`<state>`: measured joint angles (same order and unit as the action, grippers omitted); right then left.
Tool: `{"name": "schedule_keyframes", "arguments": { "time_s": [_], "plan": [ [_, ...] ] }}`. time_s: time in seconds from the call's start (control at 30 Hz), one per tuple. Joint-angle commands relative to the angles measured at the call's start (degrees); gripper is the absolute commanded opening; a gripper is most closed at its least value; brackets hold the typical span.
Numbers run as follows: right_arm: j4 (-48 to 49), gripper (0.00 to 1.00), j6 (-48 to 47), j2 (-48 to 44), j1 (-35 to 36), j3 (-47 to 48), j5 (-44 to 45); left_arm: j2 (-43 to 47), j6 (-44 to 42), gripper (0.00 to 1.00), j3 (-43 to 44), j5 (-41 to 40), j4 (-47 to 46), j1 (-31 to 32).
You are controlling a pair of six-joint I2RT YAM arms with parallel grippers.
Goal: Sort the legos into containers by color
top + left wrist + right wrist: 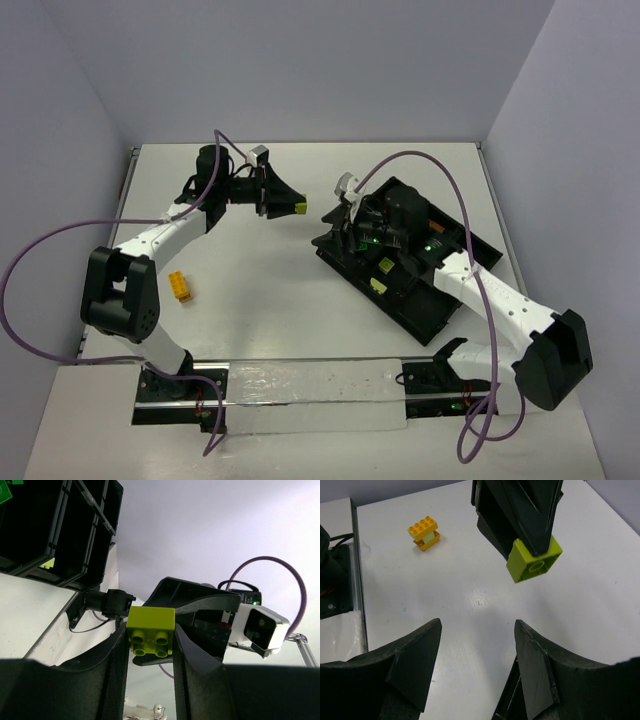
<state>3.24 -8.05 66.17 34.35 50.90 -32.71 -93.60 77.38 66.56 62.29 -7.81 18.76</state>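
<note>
One black divided tray, right of centre on the bench, largely hidden beneath the right arm; two pale bricks can be made out inside. One lime brick, pinched aloft in the left gripper. One yellow stack, loose on the bench, layer count unclear. Right gripper: jaws spread, empty.

The left gripper clamps a lime-green two-by-two brick between its two black fingers, with the studs facing the camera. The black divided tray occupies the upper left, and a pale yellow-green brick shows in one compartment. A white camera module and a looped purple cable sit to the right.
</note>
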Motion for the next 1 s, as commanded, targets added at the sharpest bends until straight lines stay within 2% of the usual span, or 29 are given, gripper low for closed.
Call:
{"name": "schedule_keyframes", "arguments": {
  "time_s": [0.0,0.2,0.43,0.97],
  "plan": [
    [5.1,0.68,-5.8,2.4,0.0,3.2,-4.4,2.6,-1.5,0.00,-0.3,2.3,-0.8,0.2],
    [6.1,0.68,-6.5,7.1,-0.9,7.2,-9.3,4.4,-0.7,0.00,-2.0,2.3,-3.4,0.2],
    [5.3,0.69,-6.8,11.7,-3.0,11.1,-16.0,6.1,-3.0,0.00,-2.4,3.4,-1.7,0.2],
    [4.3,0.67,-6.7,16.7,-3.9,17.2,-22.7,6.5,-5.0,0.00,-3.0,4.6,-1.1,0.3]
  ]
}}
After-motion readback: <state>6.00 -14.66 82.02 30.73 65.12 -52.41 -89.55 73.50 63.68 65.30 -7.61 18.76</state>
